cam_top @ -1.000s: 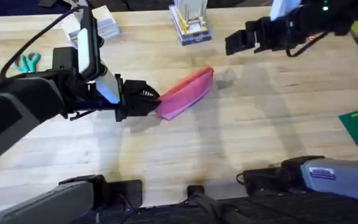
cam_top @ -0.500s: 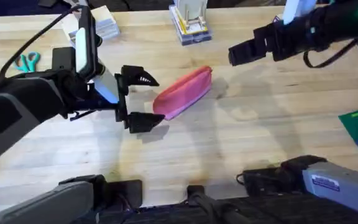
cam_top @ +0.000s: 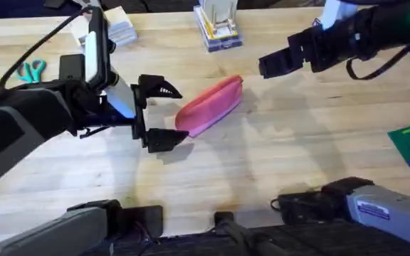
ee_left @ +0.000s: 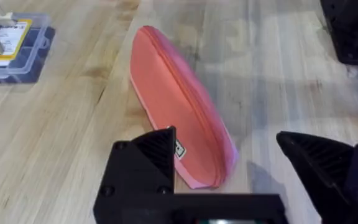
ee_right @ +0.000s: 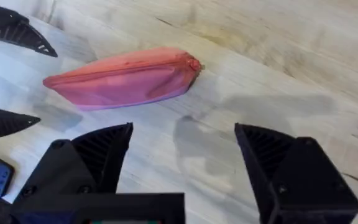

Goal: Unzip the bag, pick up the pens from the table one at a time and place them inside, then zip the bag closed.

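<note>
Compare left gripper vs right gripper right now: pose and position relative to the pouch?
The left gripper sits low at the pink pencil pouch's near end, jaws straddling that tip without touching. The right gripper hovers off past the pouch's far end, nothing between its jaws. The left points along the pouch; the right looks down on its side. Both are open and empty.

overhead down, wrists near, sharing bag (cam_top: 209, 105)

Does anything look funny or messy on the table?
Nothing is spilled or broken. The pink pencil pouch lies slanted across the table, zipped shut, between the open left gripper and the open right gripper. I can't spot any pens.
</note>
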